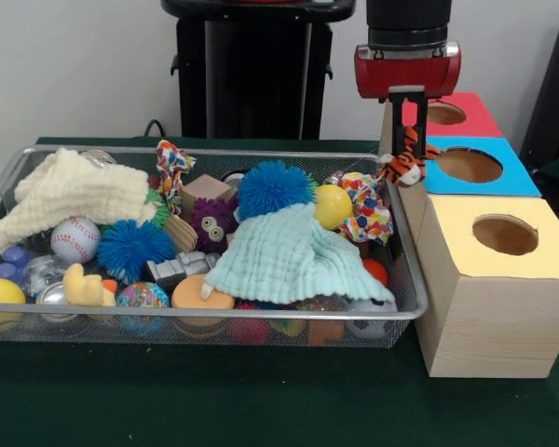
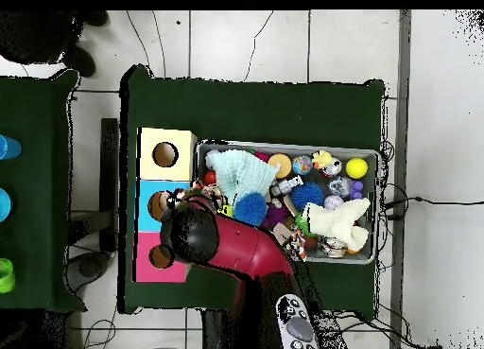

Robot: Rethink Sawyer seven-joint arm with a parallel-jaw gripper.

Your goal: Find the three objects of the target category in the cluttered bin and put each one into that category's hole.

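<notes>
On the dark green bench [image 1: 261, 400] is the wire bin [image 1: 405, 312], filled with toys. At its front lie a yellow ball [image 1: 0, 291], a yellow duck [image 1: 82, 287] and a mint cloth [image 1: 293, 256] that covers part of the heap — probably why a search is needed, since things can hide under it. Further back are a baseball [image 1: 74, 239], a blue spiky ball [image 1: 130, 247], a cream cloth [image 1: 74, 191] and a second blue spiky ball [image 1: 273, 186].

At 3 o'clock from the bin stands the row of wooden boxes, each with a hole on top: the yellow box [image 1: 503, 251] nearest, the blue box [image 1: 470, 168] behind it, the red box [image 1: 452, 114] farthest.

The gripper [image 1: 408, 140] hangs above the bin's far corner at about 1 o'clock, just beside the blue box. Its jaws pinch a small striped tiger toy [image 1: 408, 168], which is lifted clear of the heap and dangles at the edge of the blue box. I judge it is held high so that it can pass over the box wall toward a hole; which hole is meant I cannot tell. In the overhead view the arm covers the toy.
</notes>
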